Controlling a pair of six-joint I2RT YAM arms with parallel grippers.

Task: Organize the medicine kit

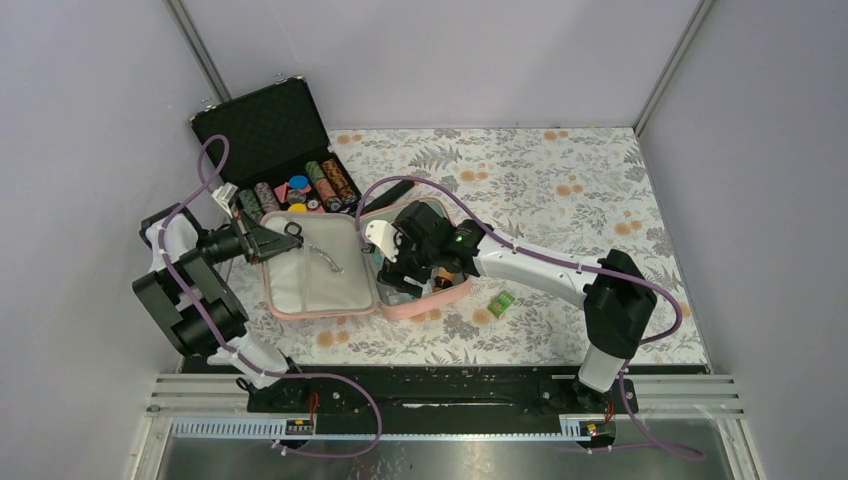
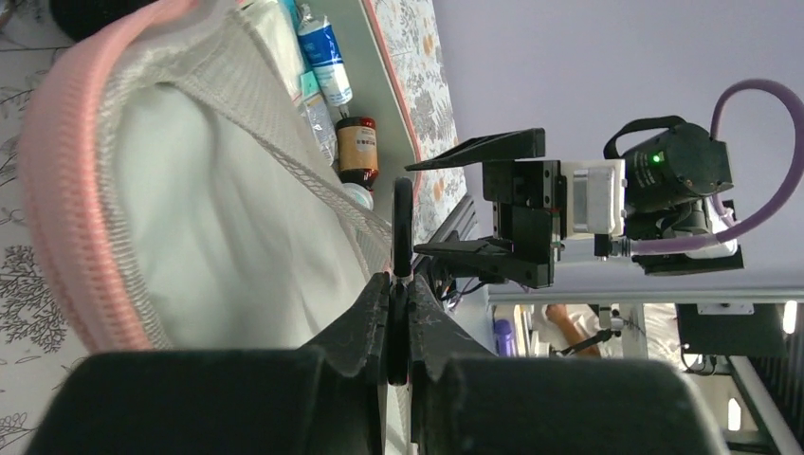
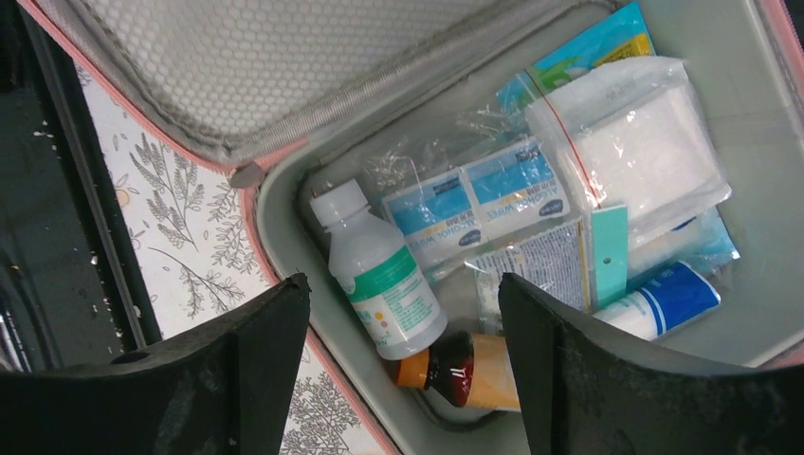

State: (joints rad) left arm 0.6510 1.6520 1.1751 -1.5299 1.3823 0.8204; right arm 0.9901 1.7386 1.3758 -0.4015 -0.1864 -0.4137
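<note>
The medicine kit [image 1: 300, 285] lies unzipped and spread flat on the table [image 1: 560, 200], near the left-hand side, with its grey-lined lid to the left and its base compartment to the right. The left gripper [image 1: 290, 232] is positioned above the lid; its fingers [image 2: 374, 313] are clenched on the black handle of a pair of metal scissors. The right gripper [image 1: 400, 272] hangs above the base compartment with its fingers [image 3: 275, 322] spread wide and grasping nothing. Below it, the compartment contains a white bottle with a green label [image 3: 384, 275], a brown bottle with a red cap [image 3: 465, 370], two blue-and-white wipe sachets [image 3: 474, 204], a clear zip bag holding a white pad [image 3: 635, 161] and a blue-and-white tube [image 3: 664, 299]. A small green packet [image 1: 501, 303] lies on the table just right of the kit. A black hard case [image 1: 265, 125] with poker chips [image 1: 320, 185] stands open behind the kit, touching its far edge.
</note>
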